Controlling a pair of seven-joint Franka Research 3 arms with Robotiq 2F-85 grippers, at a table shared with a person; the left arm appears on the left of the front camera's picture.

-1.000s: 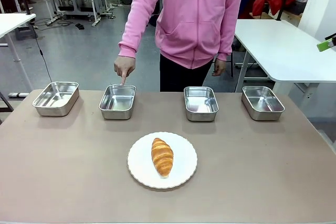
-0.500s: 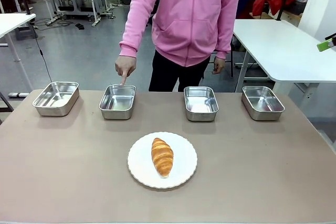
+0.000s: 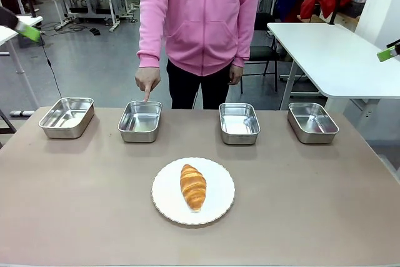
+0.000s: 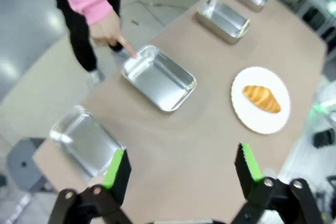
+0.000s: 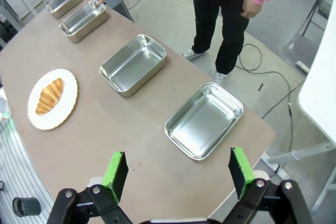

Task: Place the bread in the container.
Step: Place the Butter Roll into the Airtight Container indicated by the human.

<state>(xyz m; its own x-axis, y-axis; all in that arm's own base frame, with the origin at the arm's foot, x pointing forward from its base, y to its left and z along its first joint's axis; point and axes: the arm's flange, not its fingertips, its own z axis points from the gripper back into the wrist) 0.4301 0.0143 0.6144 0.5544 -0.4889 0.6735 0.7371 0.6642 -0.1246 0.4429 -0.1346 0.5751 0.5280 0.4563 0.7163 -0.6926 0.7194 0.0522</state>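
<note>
The bread, a golden-brown croissant [image 3: 193, 187], lies on a round white plate [image 3: 219, 207] at the table's middle front. Along the far edge stand four steel pans in a row. A person's hand [image 3: 147, 82] points a finger down at the rim of the second pan from the left, the container [image 3: 140, 120]. My left gripper [image 4: 182, 169] hangs open and empty high over the left end, left of the container [image 4: 159, 77] and croissant [image 4: 261, 98]. At the table's right end, my right gripper [image 5: 177, 172] is open and empty too, far from the croissant [image 5: 48, 95].
The other pans sit at the far left [image 3: 67, 117], right of centre [image 3: 239, 123] and far right [image 3: 312, 122]. The person in a pink hoodie stands at the far edge. A white table [image 3: 337, 54] stands behind on the right.
The person has shifted to the left and straightened up, the finger still at the same pan. A green pad of my left gripper has come into the front view's upper left.
</note>
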